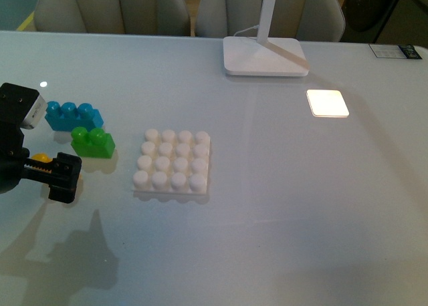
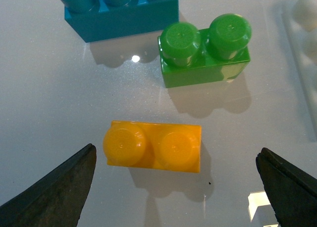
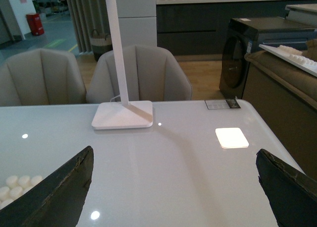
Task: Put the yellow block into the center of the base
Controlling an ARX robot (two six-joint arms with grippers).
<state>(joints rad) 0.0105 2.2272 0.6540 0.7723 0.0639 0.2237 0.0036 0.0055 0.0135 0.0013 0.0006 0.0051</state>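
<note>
Step in hand: pre-grasp, as we read it. Left gripper (image 2: 174, 155) is over the yellow block (image 2: 153, 147) with jaws spread wide and touching nothing. The block lies flat on the table (image 1: 301, 206), studs up, inside the gap, long axis running finger to finger. It sits off-centre, near one finger and well clear of the other. We can't tell how far above the table the fingertips are.

Outside the gap:
- green brick (image 2: 204, 53) just ahead of the jaws, apart from the yellow one
- blue brick (image 2: 121, 11) further ahead, past the green
- base (image 1: 172, 164) off to the side of the far finger, bare, nothing on its studs

Right gripper (image 3: 174, 155) is also wide open and empty. It faces the lamp end of the table, and only a corner of the base shows beside one of its fingers.

Next move, our call: centre the gap on the block, drop, and close on its short ends without nudging the green brick. Then lift, carry across to the base, line up with the middle studs and press.

Surface is glossy pale grey, reflective, likely slick, so the block could skate if one finger lands first. White lamp foot (image 1: 265, 55) stands at the far edge, with a bright light patch (image 1: 328, 103) near it. Padded chairs (image 3: 138, 71) stand behind the table, dark cabinets beyond.
</note>
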